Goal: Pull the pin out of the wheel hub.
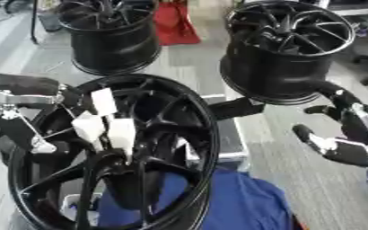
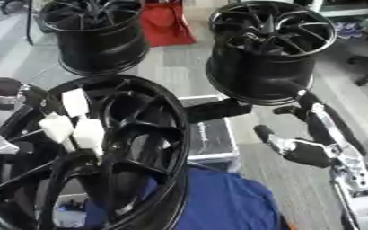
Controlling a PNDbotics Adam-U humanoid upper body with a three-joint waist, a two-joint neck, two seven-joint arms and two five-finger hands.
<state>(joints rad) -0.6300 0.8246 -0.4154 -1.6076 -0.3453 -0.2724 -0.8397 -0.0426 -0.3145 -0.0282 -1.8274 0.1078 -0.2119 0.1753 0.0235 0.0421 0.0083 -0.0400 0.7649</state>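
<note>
A large black wheel hub (image 1: 183,117) stands tilted in front of me, its spokes meeting near the lower middle. My left hand (image 1: 105,123), black with silver metal parts, comes in from the left and hangs over the spokes, pointing down at the hub's centre (image 1: 128,168). I cannot make out a pin under it. My right hand (image 2: 297,150) hovers to the right of the hub, apart from it, open with nothing in it.
Two more black wheels stand at the back, one on the left (image 1: 108,36) and one on the right (image 1: 285,49). A red object (image 1: 175,22) lies between them. A blue cloth (image 1: 242,202) and a dark flat case (image 2: 211,137) lie beside the front hub.
</note>
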